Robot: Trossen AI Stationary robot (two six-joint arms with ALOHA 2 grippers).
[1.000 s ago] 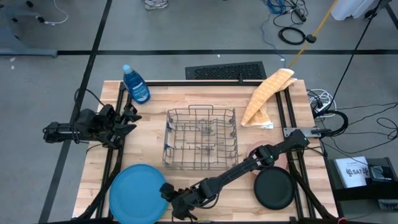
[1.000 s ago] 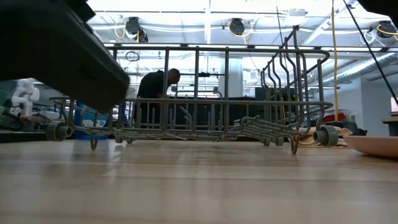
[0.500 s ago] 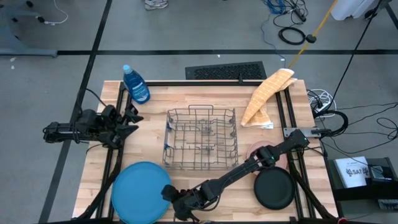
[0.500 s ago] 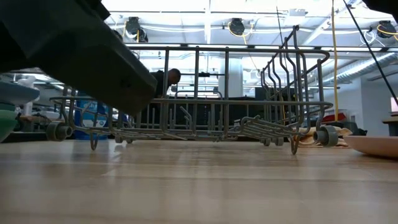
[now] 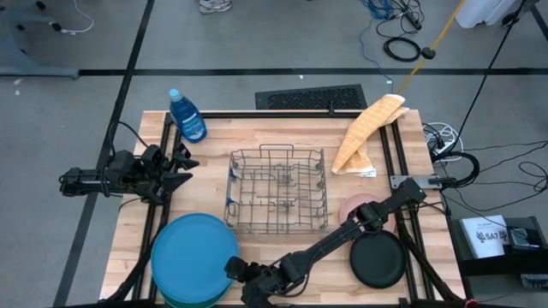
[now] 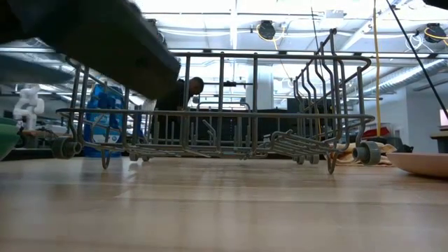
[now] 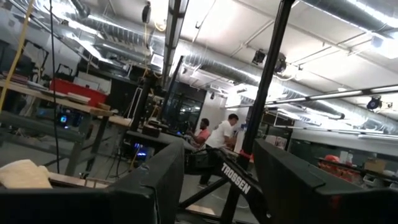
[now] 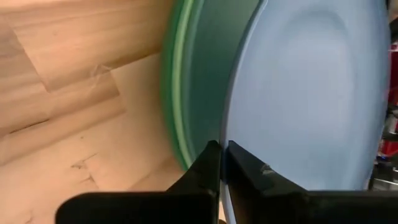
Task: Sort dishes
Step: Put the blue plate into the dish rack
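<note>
The large blue plate (image 5: pixel 193 257) is at the table's near left, over the green plates (image 5: pixel 182 302), whose edge peeks out beneath it. In the right wrist view the blue plate (image 8: pixel 311 93) stands beside the dark green plate (image 8: pixel 202 74) and a light green rim (image 8: pixel 176 93). My right gripper (image 5: pixel 236 272) is shut on the blue plate at its right side. My left gripper (image 7: pixel 217 180) waits open at the table's left edge (image 5: pixel 175 167), touching nothing. The black plate (image 5: pixel 378 259) and the pink plate (image 5: pixel 354 208) lie flat at the near right. My right gripper pinches the blue plate's rim (image 8: pixel 231 134) between its two fingers (image 8: pixel 245 174), one on each face of the plate, at the plate's right near side. The fingers come in slanting down from the table's right. The held side is raised off the green plates.
The grey wire rack (image 5: pixel 276 190) stands mid-table, just beyond the blue plate. A blue bottle (image 5: pixel 187 115) is at the far left, a yellow cloth (image 5: pixel 366 133) at the far right. Bare wood lies between the rack and the near edge.
My right gripper has shut on the blue plate's rim and risen with it, drifting slightly toward the near edge. The blue plate has come up off the green plates and shows larger from above. The green plates have stayed where they were.
</note>
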